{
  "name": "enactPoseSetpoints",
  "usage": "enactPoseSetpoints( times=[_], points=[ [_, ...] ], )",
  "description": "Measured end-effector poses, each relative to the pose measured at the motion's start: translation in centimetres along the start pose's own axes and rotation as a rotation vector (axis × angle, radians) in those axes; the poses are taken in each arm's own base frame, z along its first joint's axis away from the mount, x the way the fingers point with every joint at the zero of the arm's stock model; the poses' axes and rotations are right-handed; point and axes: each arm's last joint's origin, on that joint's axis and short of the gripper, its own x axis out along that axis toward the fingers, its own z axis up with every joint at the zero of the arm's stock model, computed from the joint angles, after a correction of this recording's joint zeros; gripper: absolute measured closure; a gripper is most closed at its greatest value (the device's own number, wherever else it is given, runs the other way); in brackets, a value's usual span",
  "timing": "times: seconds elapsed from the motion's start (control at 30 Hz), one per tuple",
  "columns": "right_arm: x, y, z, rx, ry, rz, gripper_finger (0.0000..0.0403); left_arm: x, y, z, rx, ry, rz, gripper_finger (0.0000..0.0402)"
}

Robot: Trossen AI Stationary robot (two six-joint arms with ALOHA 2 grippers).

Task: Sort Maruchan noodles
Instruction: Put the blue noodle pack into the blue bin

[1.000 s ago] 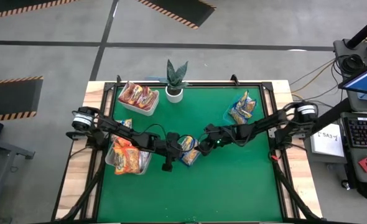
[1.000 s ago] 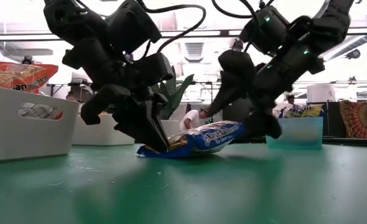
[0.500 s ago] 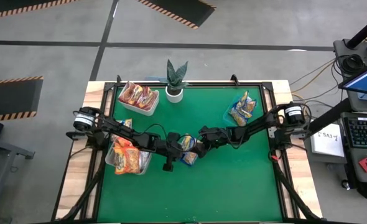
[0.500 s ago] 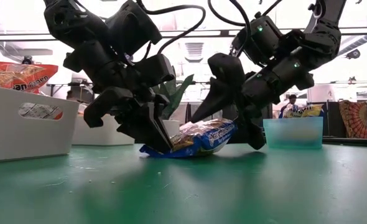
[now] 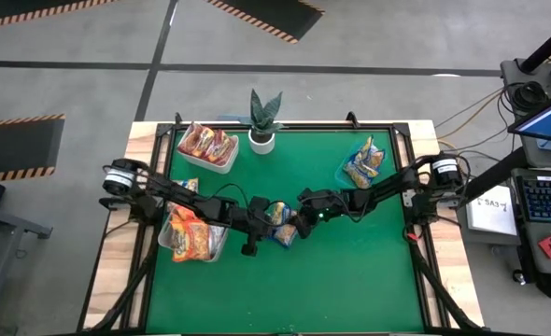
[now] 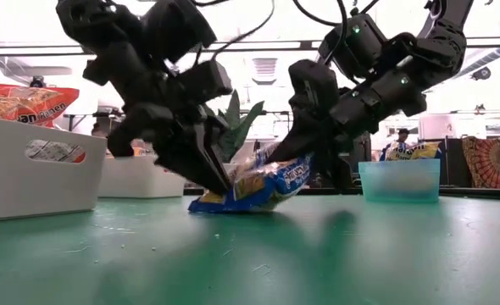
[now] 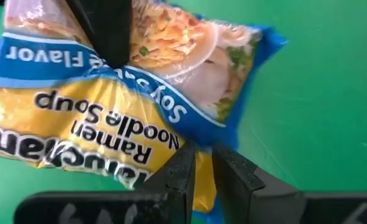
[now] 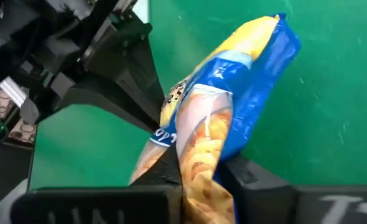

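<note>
One blue-and-yellow Maruchan noodles packet [image 5: 280,225] sits mid-table between both grippers, also seen as the packet [image 6: 263,185] in the low view. My left gripper [image 7: 205,165] is shut on its left end, and my right gripper [image 8: 199,177] is shut on its right end. In the high view my left gripper [image 5: 262,218] and my right gripper [image 5: 296,222] nearly meet over the packet. More packets lie in bins at the table's edges. My left gripper pinches the packet's yellow edge [image 7: 199,149] near its blue end seam between its two fingers, slanting down from the table's left. That end [image 6: 203,203] rests on the table. My right gripper pinches the packet's opposite end [image 8: 202,152] between its two fingers, slanting down from the table's right. This end [image 6: 297,169] is raised off the table, so the packet sits tilted and crumpled.
Two white bins with orange-red packets stand at the left, one bin [image 5: 216,245] near and one bin [image 5: 221,165] at the far left. A potted plant [image 5: 262,121] stands at the far edge. A blue bin [image 5: 344,173] with blue-and-yellow packets stands at the far right.
My right gripper has moved toward the table's left onto the packet and shut on its right end. That end has risen, so the packet now sits more steeply tilted and crumpled, while its left end stays on the table in my left gripper.
</note>
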Motion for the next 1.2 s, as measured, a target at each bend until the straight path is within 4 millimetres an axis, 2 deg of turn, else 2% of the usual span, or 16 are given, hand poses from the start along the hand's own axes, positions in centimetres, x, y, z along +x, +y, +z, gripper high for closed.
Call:
enactPoseSetpoints(
  times=[0.17,0.33,0.5,0.7,0.83,0.93,1.07,1.2],
  points=[
    [-1.3,1.0,1.0,-0.072,-0.020,0.014,0.0374,-3.1,0.4,1.4,0.066,-0.062,0.014,0.0364],
    [-4.1,1.9,2.2,-0.185,-0.023,-0.041,0.0374,-7.1,1.0,3.0,0.120,-0.175,0.042,0.0364],
    [-8.5,2.8,3.3,-0.309,-0.081,-0.227,0.0374,-11.2,1.4,4.1,0.134,-0.298,0.073,0.0364],
    [-14.3,3.0,3.7,-0.402,-0.135,-0.487,0.0374,-15.2,1.8,4.8,0.136,-0.431,0.108,0.0364],
    [-17.6,2.5,3.4,-0.449,-0.153,-0.665,0.0374,-17.0,2.0,5.0,0.137,-0.493,0.128,0.0364],
    [-19.3,2.1,3.1,-0.485,-0.157,-0.766,0.0374,-18.2,2.1,5.1,0.126,-0.532,0.158,0.0364],
    [-20.6,1.8,2.8,-0.517,-0.147,-0.822,0.0374,-19.4,2.2,5.1,0.122,-0.572,0.171,0.0364],
    [-21.1,1.4,2.3,-0.553,-0.080,-0.855,0.0374,-20.2,2.3,5.0,0.120,-0.596,0.176,0.0364]
  ],
)
